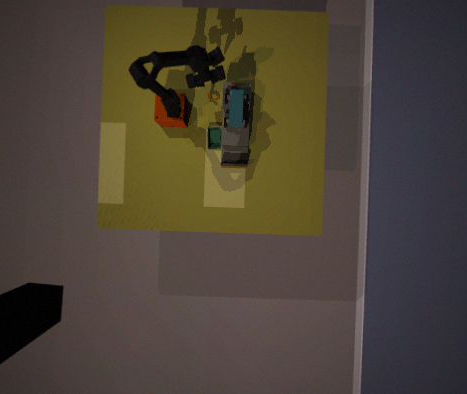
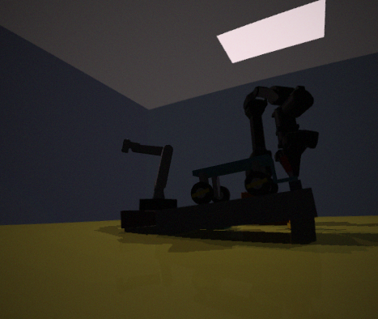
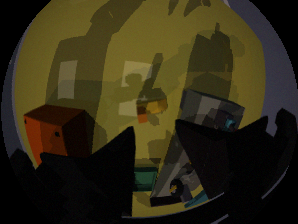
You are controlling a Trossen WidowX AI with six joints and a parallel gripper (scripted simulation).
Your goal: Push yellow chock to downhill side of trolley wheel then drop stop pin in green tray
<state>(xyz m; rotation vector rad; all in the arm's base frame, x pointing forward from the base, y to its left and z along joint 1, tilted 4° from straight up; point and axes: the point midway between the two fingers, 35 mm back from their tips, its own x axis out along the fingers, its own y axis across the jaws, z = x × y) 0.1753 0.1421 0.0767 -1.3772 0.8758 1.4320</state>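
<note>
Now the pincer [image 1: 210, 75] hangs above the counter [image 1: 281, 200] toward its far edge, half spread and pinching nothing. It sits just up-left of the chock [image 1: 214, 95], well above it by the wrist view.

The chock lies on the counter just beside the trolley [image 1: 236, 107], on the arm's side, apart from any wheel as far as the top view shows. The wrist view shows its orange handle [image 3: 152, 106] ahead between the fingers.

Step in hand, as I judge it: come down on the chock. Do it well by lining the fingers across the handle, dropping straight, then sliding the chock along the counter to the downhill side of a wheel, slow at contact so the trolley is not nudged.

The stop pin [image 1: 233, 85] shows as a red dot at the trolley's far end; leave it until the chock is seated. The ramp [image 1: 234, 147] runs toward the near edge, and the green tray [image 1: 214, 137] sits just beside it on the arm's side. The orange base block [image 1: 171, 111] sits left of the chock. The trolley body and pin stand close to the descent path.
</note>
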